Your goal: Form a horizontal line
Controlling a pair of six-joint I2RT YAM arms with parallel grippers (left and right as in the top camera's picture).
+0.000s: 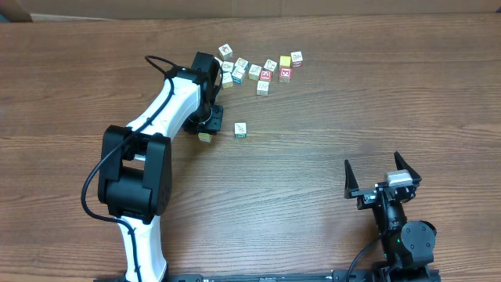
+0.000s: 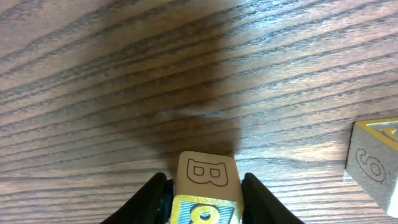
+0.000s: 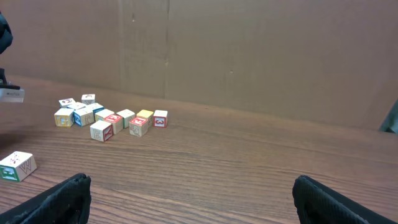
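No row of three touching cubes shows. My left gripper (image 1: 206, 133) is shut on a pale yellow cube (image 1: 205, 138) with a letter B on its face (image 2: 205, 174), low over the wood. A white-green cube (image 1: 240, 130) lies alone just to its right, apart from it. That cube shows at the right edge of the left wrist view (image 2: 375, 165) and at the far left of the right wrist view (image 3: 17, 166). Red-faced cubes (image 1: 265, 75) lie in the loose cluster. My right gripper (image 1: 381, 174) is open and empty at the front right (image 3: 189, 193).
A loose cluster of several small picture cubes (image 1: 258, 69) lies at the back centre of the wooden table (image 1: 329, 117) and shows in the right wrist view (image 3: 109, 118). A brown cardboard wall (image 3: 249, 50) stands behind the table.
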